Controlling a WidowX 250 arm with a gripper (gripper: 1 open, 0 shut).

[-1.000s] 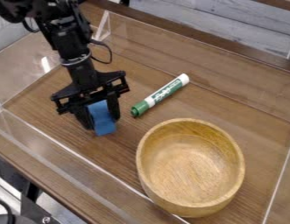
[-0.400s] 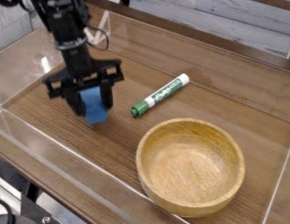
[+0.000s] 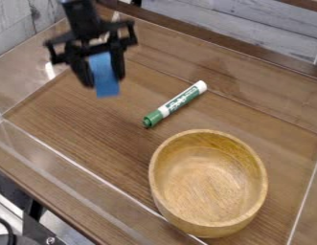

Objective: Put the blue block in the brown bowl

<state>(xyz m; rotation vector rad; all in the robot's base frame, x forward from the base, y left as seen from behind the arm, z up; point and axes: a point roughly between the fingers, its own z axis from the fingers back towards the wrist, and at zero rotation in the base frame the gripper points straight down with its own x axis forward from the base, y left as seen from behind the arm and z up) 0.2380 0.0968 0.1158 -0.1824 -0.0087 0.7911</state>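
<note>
The blue block (image 3: pixel 107 73) hangs in the air above the wooden tabletop at the upper left, clamped between the black fingers of my gripper (image 3: pixel 105 67), which points down and is blurred by motion. The brown bowl (image 3: pixel 208 182) is a large round wooden bowl standing at the lower right with nothing inside it. The block is well to the upper left of the bowl and apart from it.
A green-and-white marker pen (image 3: pixel 173 104) lies diagonally on the table (image 3: pixel 84 134) between the gripper and the bowl. Clear plastic walls (image 3: pixel 20 153) fence the tabletop on the left and front.
The gripper has risen with the blue block in it, lifting the block off the tabletop and upward in the picture. Pen and bowl have stayed put.
</note>
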